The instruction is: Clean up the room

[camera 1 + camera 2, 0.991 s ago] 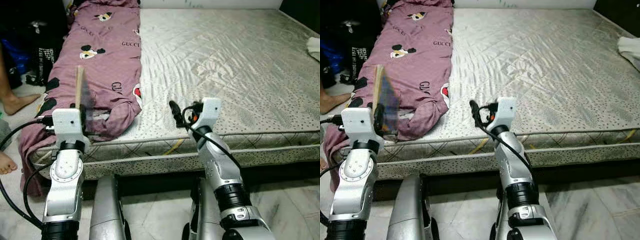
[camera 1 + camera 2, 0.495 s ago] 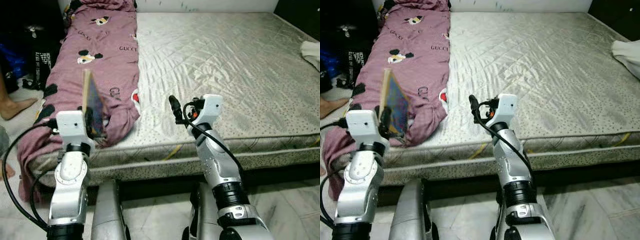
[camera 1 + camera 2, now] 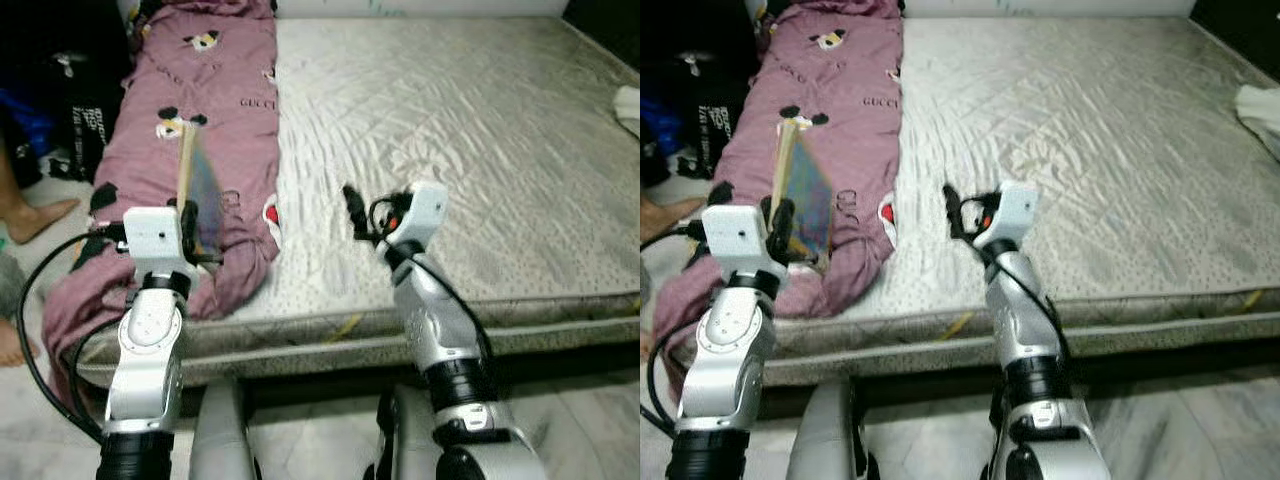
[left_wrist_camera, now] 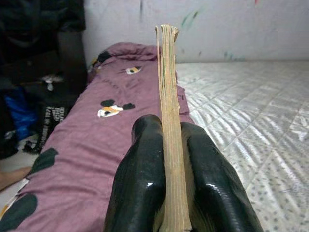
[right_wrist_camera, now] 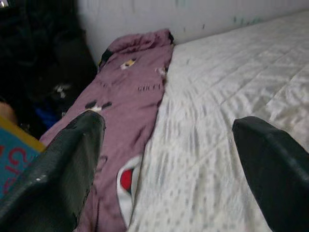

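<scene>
A: Left gripper (image 4: 166, 193)?
B: Clamped on 1 thin blue-covered paperback book (image 3: 805, 200), upright over the mauve printed blanket (image 3: 215, 90), bed's 9 o'clock side.
A: Right gripper (image 5: 164, 159)?
B: Spread wide, empty, above the quilted mattress (image 3: 470, 110). Blanket unfolded, book unplaced; early.

Head stereo pair looks forward and down over both arms at the mattress (image 3: 480, 130). Each wrist cam looks along its fingers, close-up; both share the purple blanket (image 4: 91, 140) beyond the fingertips, and the wall (image 5: 193, 12).
</scene>
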You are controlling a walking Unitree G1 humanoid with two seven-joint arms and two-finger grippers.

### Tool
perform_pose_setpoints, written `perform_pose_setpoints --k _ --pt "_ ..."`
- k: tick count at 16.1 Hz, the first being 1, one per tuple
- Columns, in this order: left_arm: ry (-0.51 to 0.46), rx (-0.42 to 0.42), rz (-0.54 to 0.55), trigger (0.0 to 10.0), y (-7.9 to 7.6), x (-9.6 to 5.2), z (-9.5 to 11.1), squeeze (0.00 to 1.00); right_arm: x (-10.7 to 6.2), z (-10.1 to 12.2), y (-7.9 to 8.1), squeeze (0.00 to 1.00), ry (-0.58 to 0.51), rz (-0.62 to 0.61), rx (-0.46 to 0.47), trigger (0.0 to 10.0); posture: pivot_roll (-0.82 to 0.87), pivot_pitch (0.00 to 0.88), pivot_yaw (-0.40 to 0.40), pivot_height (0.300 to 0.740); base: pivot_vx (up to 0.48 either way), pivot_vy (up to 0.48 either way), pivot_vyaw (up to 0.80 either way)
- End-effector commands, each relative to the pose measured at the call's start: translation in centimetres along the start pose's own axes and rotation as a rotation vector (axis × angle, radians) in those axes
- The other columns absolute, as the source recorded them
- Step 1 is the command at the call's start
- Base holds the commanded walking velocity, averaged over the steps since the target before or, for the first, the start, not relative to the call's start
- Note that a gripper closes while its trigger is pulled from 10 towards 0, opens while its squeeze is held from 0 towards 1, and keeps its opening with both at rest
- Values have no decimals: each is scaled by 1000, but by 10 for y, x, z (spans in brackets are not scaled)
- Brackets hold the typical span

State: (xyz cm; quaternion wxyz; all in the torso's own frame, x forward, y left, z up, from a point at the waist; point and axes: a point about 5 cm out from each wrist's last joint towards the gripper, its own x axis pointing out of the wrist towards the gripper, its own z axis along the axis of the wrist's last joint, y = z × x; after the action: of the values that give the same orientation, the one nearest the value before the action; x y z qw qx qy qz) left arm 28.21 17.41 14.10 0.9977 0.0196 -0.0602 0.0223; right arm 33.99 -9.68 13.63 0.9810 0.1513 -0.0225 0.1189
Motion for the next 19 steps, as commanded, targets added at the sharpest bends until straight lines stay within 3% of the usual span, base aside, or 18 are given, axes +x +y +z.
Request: perform_pose_setpoints --k 1,10,19 --pt "-48 -2 -3 10000 1 4 9 0 3 3 0 0 -9 -9 -2 10000 -17 0 -7 661 0 0 0" --pt "-47 9 -75 10000 -12 8 9 0 6 10 -8 0 -41 -72 -26 10000 -24 0 -3 740 0 0 0" --pt "-42 -29 -58 10000 -11 4 2 0 -3 4 -20 0 -17 -105 -71 10000 -29 0 -5 740 0 0 0"
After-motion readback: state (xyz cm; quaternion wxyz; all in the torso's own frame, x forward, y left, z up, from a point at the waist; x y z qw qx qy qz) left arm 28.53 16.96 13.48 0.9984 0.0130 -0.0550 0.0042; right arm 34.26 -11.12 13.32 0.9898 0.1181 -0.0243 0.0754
